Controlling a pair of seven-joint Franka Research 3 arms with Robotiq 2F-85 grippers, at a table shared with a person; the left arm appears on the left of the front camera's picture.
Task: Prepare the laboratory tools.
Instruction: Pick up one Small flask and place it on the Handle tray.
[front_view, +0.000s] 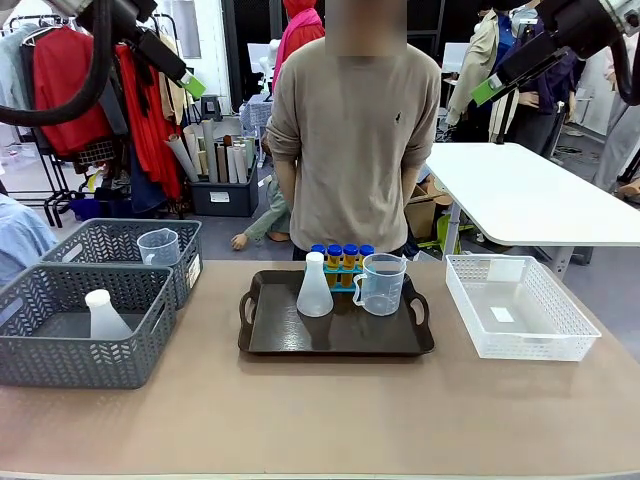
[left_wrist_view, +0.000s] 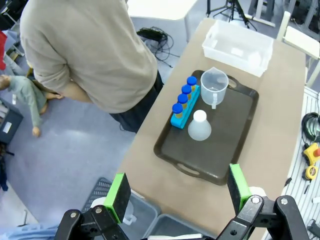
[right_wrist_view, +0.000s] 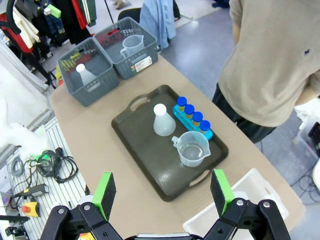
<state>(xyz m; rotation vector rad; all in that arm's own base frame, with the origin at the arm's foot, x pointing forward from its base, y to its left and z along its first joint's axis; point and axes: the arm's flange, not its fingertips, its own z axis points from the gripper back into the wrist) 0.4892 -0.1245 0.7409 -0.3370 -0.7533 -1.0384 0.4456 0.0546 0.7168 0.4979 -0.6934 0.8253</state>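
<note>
The conical flask (front_view: 315, 287) and measuring beaker (front_view: 381, 284) hide the tubes' (front_view: 341, 256) lower parts.

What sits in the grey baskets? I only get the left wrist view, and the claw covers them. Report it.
Observer: The nearer grey basket holds one white flask, standing upright.
Operator: Now give me the farther one.
Observer: The farther grey basket holds a clear beaker, also upright.
Operator: Check the right claw.
Observer: The right claw is open and holds nothing, high above the table.
</note>
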